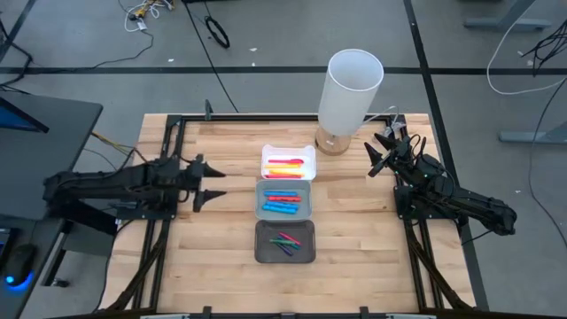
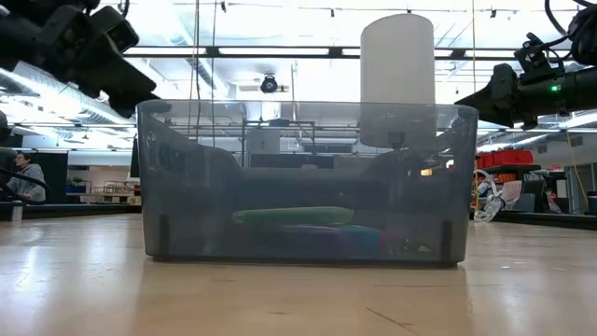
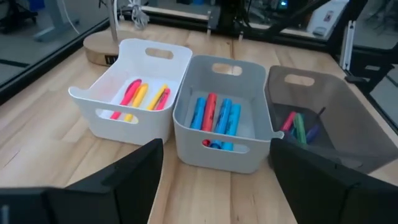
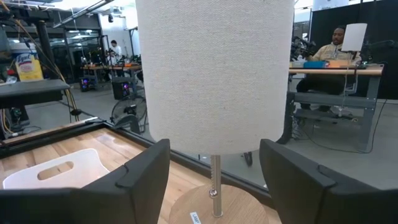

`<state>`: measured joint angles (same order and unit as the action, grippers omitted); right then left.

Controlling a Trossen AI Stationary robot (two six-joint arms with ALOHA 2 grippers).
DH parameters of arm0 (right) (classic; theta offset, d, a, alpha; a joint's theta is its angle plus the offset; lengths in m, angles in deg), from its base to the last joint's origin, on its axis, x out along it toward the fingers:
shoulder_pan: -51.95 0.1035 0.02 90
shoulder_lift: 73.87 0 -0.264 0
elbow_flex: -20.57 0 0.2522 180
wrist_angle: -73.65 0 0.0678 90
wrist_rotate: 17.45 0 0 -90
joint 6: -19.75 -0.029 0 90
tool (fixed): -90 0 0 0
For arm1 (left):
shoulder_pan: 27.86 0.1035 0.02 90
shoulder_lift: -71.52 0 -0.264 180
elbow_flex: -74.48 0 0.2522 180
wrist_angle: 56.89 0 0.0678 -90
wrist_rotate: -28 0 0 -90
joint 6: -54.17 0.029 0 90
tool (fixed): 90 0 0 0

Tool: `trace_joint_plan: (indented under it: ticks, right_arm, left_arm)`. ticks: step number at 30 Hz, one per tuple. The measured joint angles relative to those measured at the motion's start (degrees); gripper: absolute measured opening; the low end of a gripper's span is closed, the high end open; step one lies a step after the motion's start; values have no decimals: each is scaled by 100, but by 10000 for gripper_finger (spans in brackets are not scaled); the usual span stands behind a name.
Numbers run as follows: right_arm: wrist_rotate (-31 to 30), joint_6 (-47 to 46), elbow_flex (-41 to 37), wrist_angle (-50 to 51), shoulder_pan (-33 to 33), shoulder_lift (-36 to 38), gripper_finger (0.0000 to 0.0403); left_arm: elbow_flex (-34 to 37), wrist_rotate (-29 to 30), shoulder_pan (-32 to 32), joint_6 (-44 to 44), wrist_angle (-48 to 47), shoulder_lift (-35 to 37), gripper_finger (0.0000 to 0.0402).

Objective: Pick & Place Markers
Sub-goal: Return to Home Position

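Observation:
The markers lie in three trays set in a row at the table's middle. Red, orange and yellow markers [image 3: 142,98] rest in the white tray [image 1: 288,151] farthest back. Blue and red ones [image 3: 216,117] fill the light grey tray [image 1: 283,213]. Green, purple and pink ones [image 3: 300,127] lie on the floor of the dark tray [image 1: 285,257] nearest the front. My left gripper [image 1: 217,183] hangs open to the left of the trays, pointing at them and a little down. My right gripper [image 1: 372,158] stands open at the table's right, facing the lamp.
A table lamp with a white shade [image 1: 352,89] stands on a round wooden base [image 4: 217,208] at the far edge, just right of the white tray and close to my right gripper. Bare wooden tabletop [image 1: 354,239] lies on both sides of the trays.

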<state>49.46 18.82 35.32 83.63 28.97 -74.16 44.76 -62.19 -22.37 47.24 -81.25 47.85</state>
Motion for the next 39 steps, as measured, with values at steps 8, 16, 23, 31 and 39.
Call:
trace_joint_plan:
  ticks: [8,16,23,31,39]
  right_arm:
    - [0,-1,0,2,0,1,251]
    - [0,1,0,2,0,0,251]
    - [-1,1,0,0,0,1,251]
    - [-1,-1,0,0,0,0,251]
    - [-1,-1,-1,0,0,0,251]
  left_arm:
    - [624,-4,0,-63,82,896,303]
    - [1119,-7,0,-189,363,1461,303]
    - [1399,-1,0,-182,876,1871,303]
    - [1547,325,14,-93,1217,2362,303]
    - [1545,184,44,49,1201,2369,303]
